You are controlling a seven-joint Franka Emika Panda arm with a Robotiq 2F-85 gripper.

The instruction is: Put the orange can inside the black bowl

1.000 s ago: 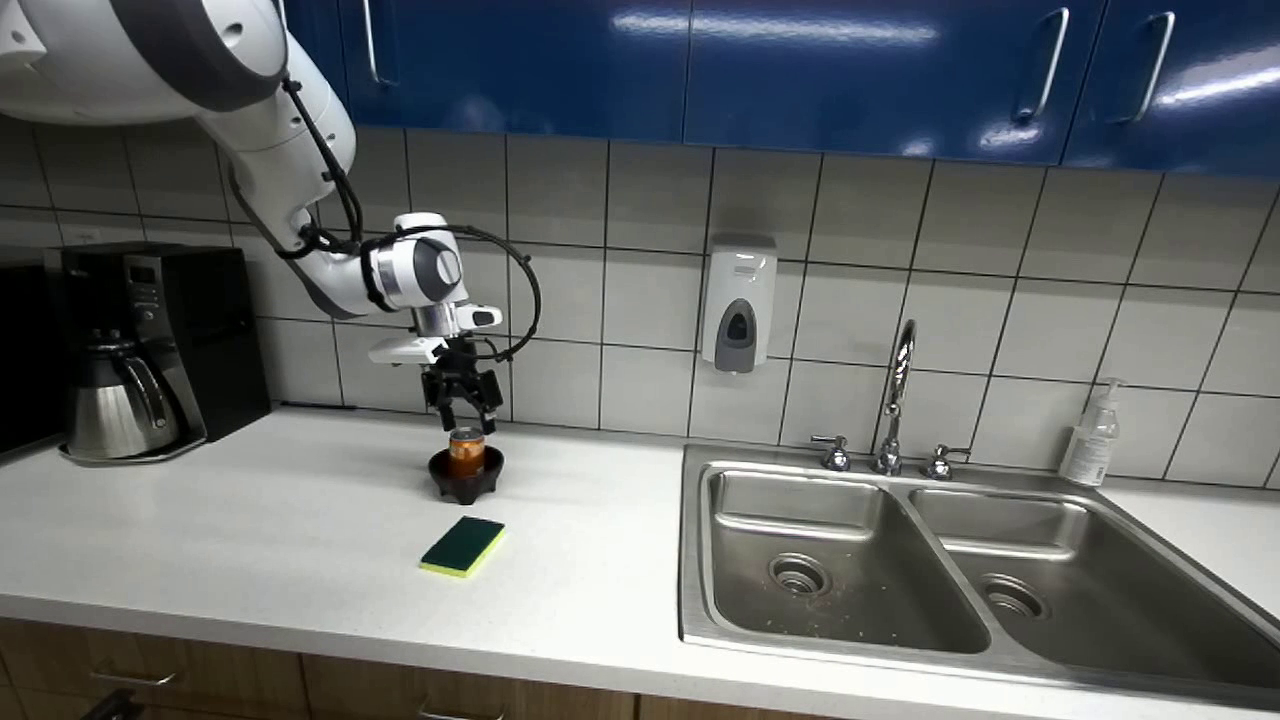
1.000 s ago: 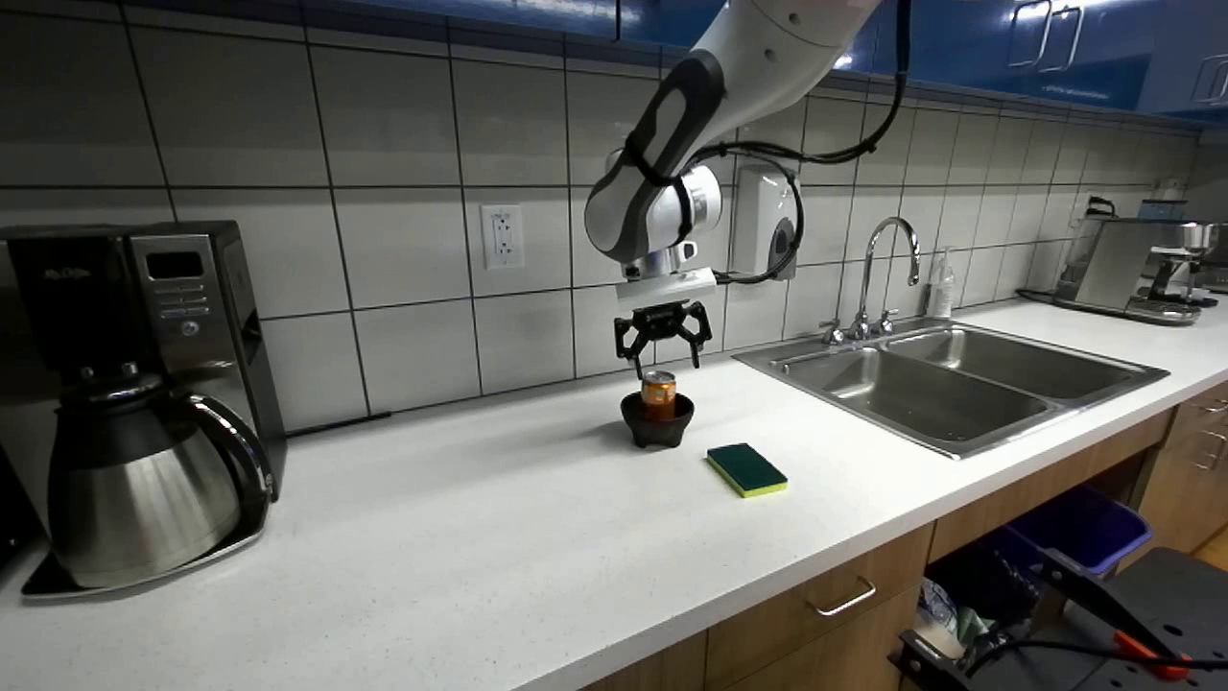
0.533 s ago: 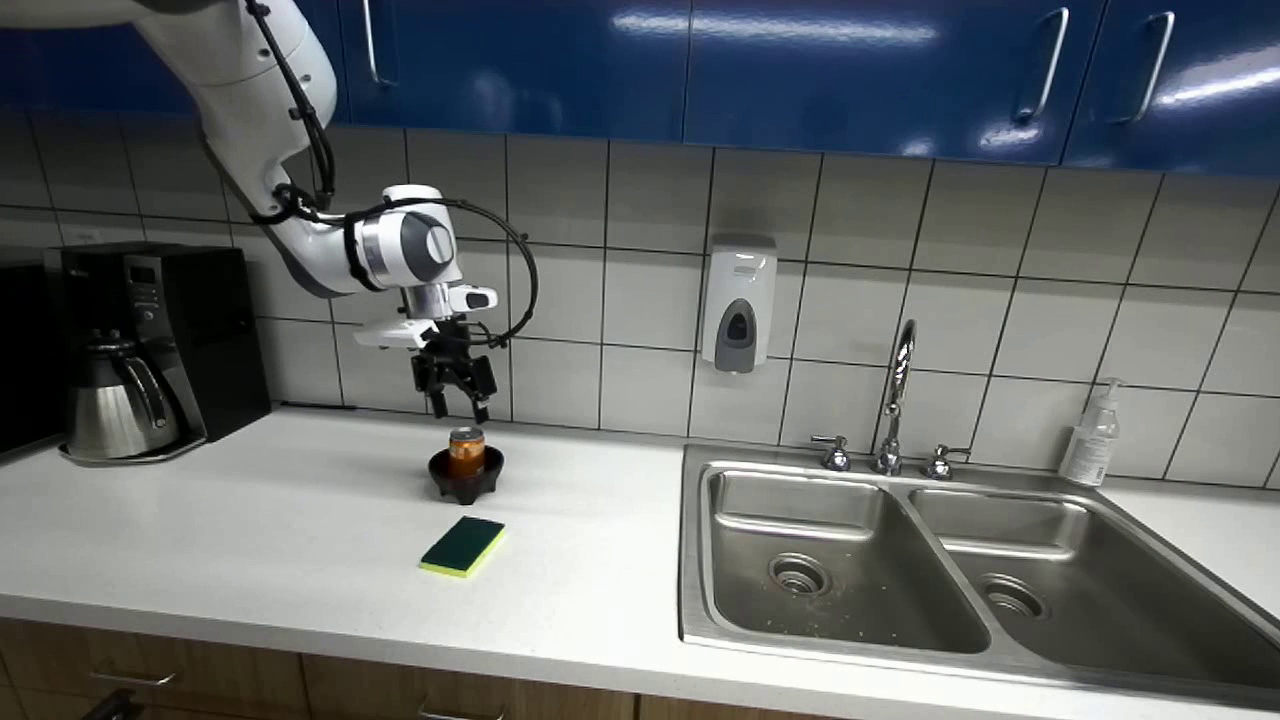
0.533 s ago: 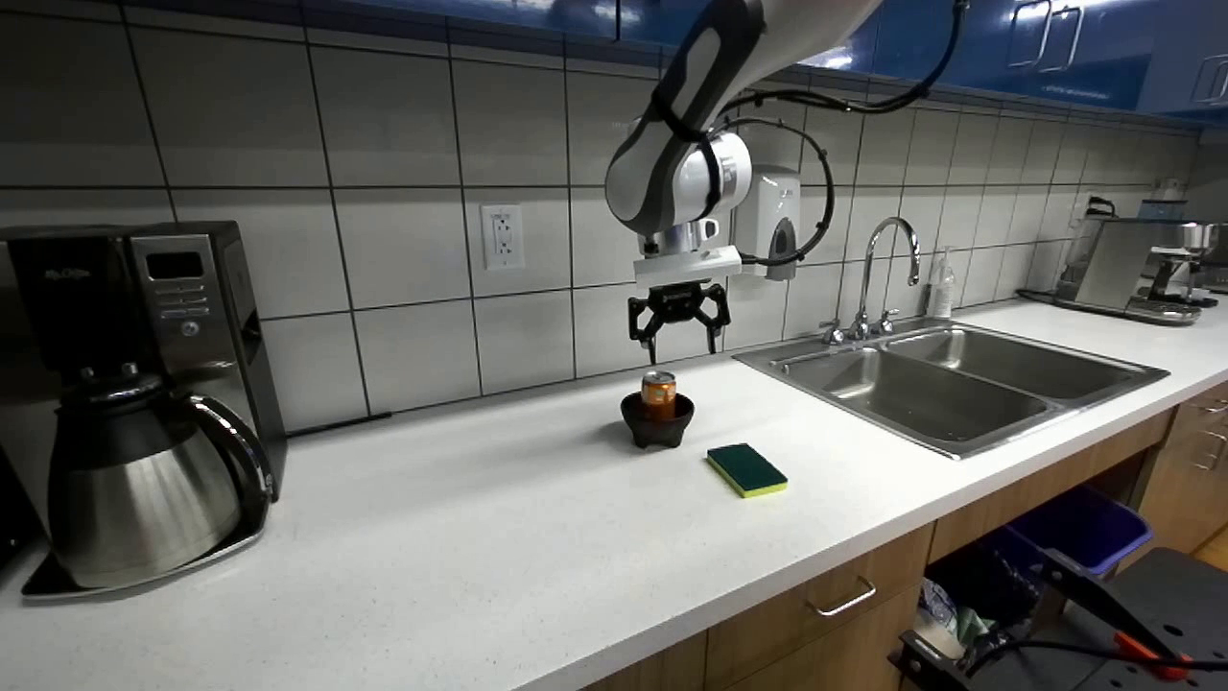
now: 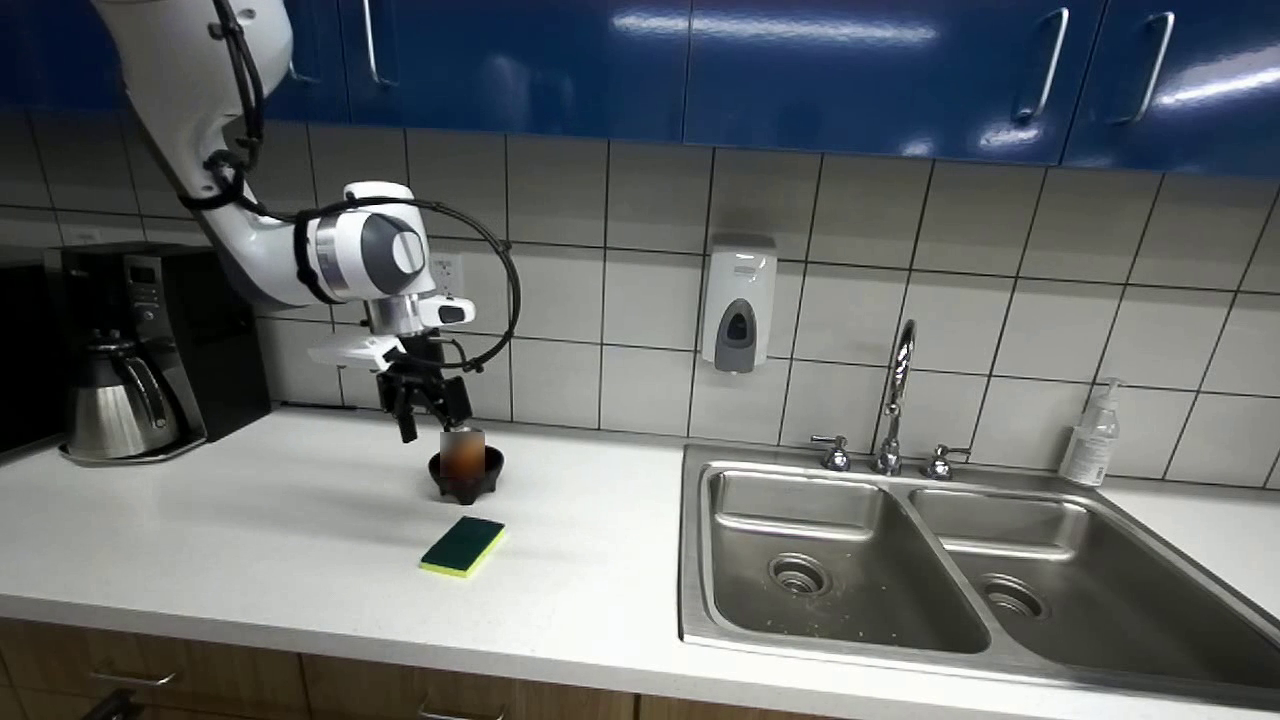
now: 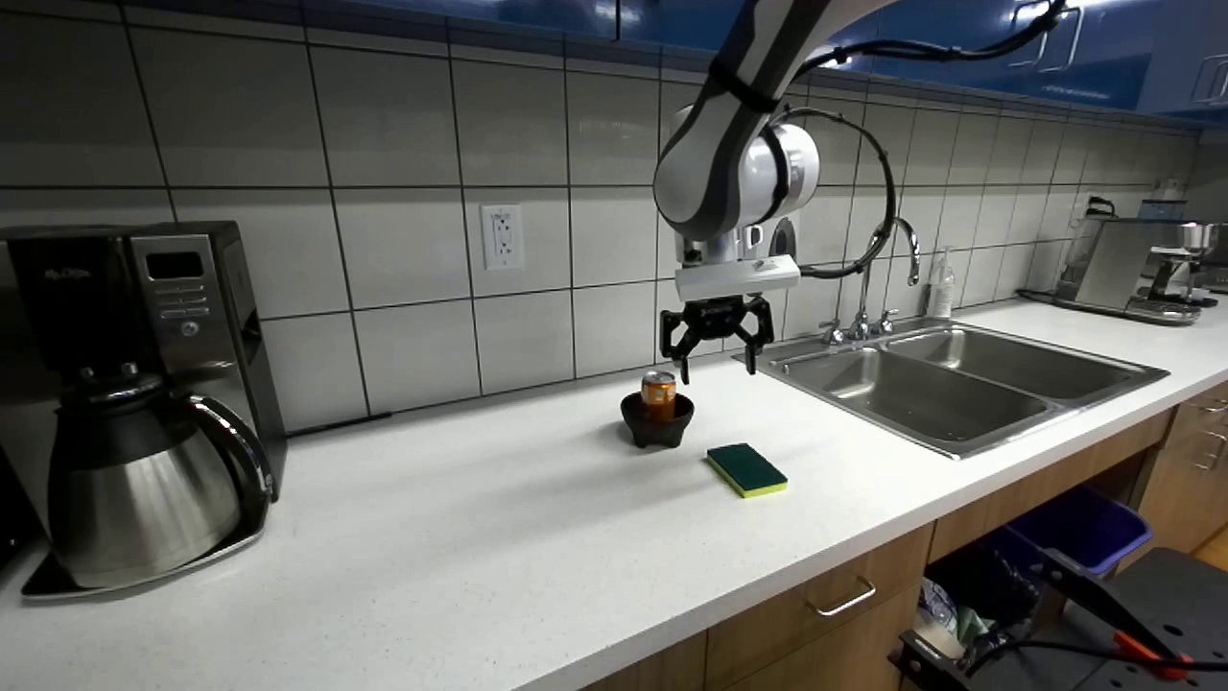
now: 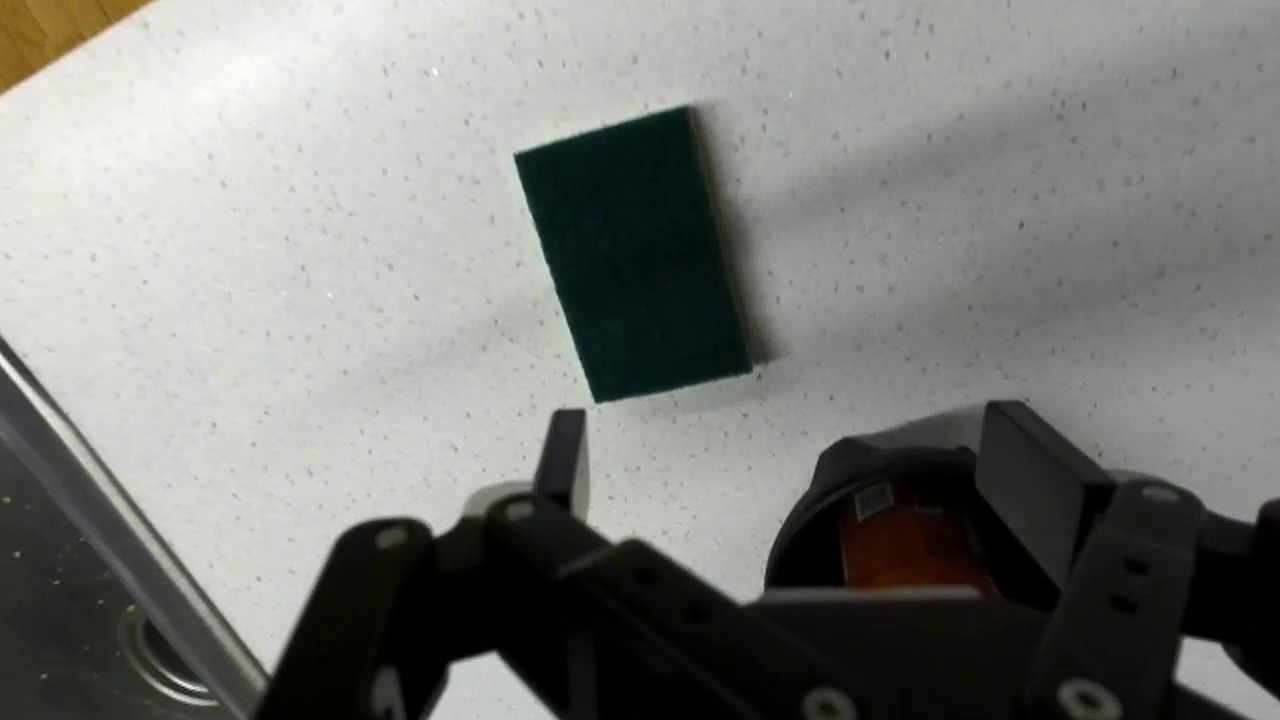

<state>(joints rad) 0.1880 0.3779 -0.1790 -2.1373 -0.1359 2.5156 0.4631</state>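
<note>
The orange can stands upright inside the black bowl, its silvery top above the rim. In an exterior view the can looks blurred in the bowl. My gripper is open and empty, above the counter and off to one side of the can, not touching it; it also shows in an exterior view. In the wrist view the can and bowl lie below, near one finger of the open gripper, partly hidden by the gripper body.
A green and yellow sponge lies on the counter in front of the bowl. A coffee maker with a steel carafe stands at one end. A double steel sink with a faucet is at the other. The tiled wall runs behind.
My open gripper has risen off the can and shifted sideways away from above it, toward the sink side in an exterior view. The can and bowl have stayed put.
</note>
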